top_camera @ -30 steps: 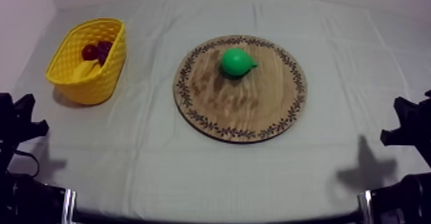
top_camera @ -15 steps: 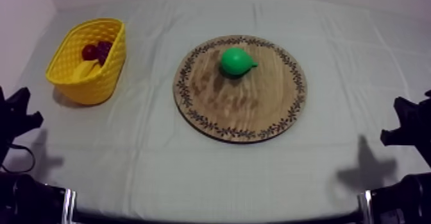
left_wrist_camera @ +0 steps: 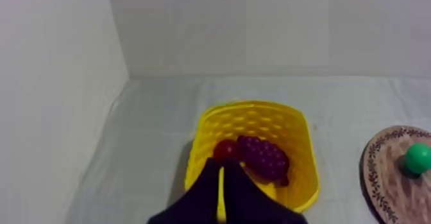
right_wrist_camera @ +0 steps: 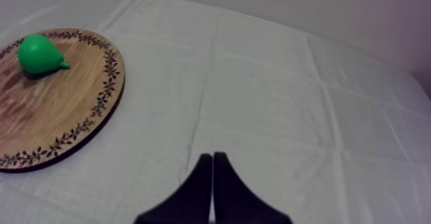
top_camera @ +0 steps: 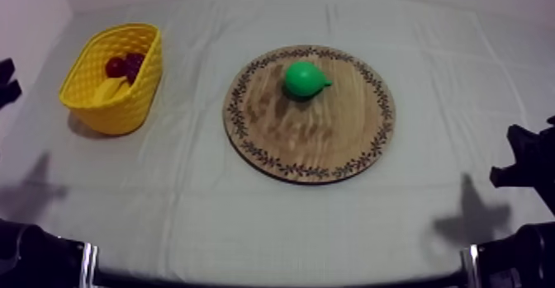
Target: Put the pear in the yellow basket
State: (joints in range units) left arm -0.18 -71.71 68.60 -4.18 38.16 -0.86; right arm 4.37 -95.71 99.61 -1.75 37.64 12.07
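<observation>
We record the pear [top_camera: 305, 79] lying on the wooden board [top_camera: 330, 139], well apart from the yellow basket [top_camera: 124, 101]; left gripper [left_wrist_camera: 222, 169] and right gripper [right_wrist_camera: 212, 159] both pinched narrow and empty, no grasp begun, we judge

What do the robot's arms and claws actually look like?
Both are mostly black. Each claw has two slim fingers that taper towards the tip. The left claw and the right claw look alike, with no markings I can make out. From above, the right arm reads as a chunky, angular black shape.
</observation>
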